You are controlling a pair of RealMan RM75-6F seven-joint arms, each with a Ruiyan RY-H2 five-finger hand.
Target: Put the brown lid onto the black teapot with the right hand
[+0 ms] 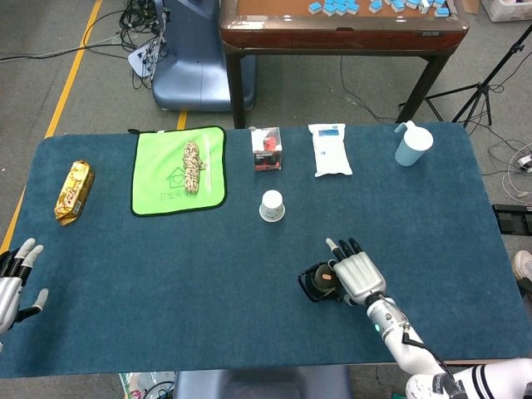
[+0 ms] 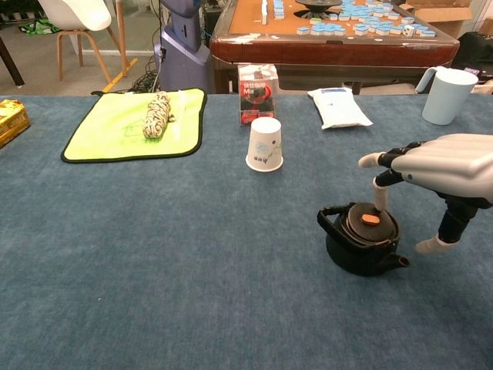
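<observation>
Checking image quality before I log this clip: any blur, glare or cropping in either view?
Head view: even light, sharp, soft shadows; left hand cut by the frame edge. Chest view: sharp, no glare; right hand cropped at the right edge, black teapot dark with little surface detail.

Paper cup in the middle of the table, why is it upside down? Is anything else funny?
The paper cup stands mouth down on the blue table, its flat bottom on top, so nothing could be poured in. Otherwise nothing stands out: the brown lid sits level on the black teapot, with the right hand open above it.
</observation>
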